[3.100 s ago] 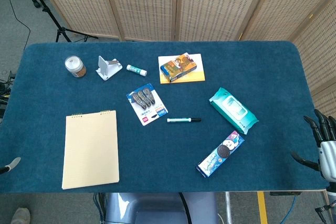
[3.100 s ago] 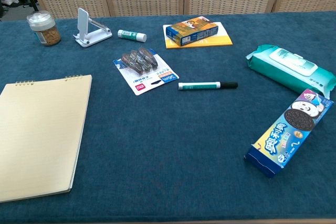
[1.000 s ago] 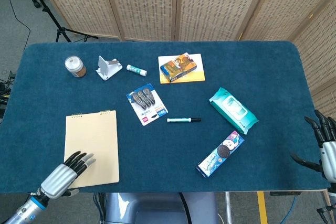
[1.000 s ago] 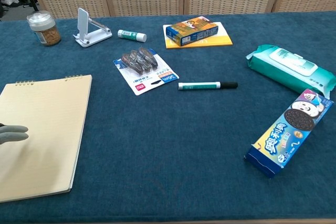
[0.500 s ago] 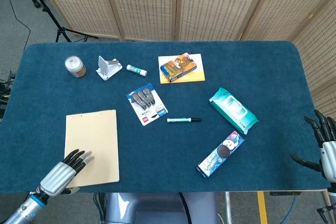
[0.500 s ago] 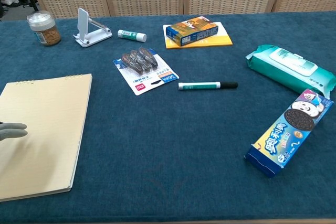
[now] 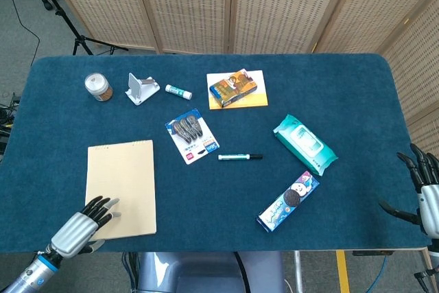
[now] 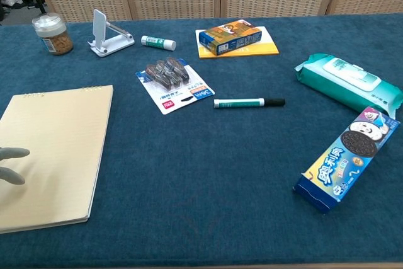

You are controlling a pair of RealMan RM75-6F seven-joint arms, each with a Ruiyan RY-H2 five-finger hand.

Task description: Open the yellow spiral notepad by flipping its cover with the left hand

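Head view: the left hand [image 7: 86,223] sits at the near corner of the pale yellow spiral-bound notepad [image 7: 122,189], fingers spread, tips on the cover, pinching nothing. The pad lies flat and closed, near left on the blue cloth table [image 7: 226,111]. My worry: flat fingertips shove the whole pad instead of catching the cover's edge. The right hand [image 7: 424,193] waits spread, off the far right.

Chest view: only grey fingertips [image 8: 12,163] show, but the binding coils along the pad's far edge read plainly here

Yellow spiral notepad [image 7: 121,189], closed, flat on the blue table.
Spiral edge faces away; its pale lined cover lies at the near-left.
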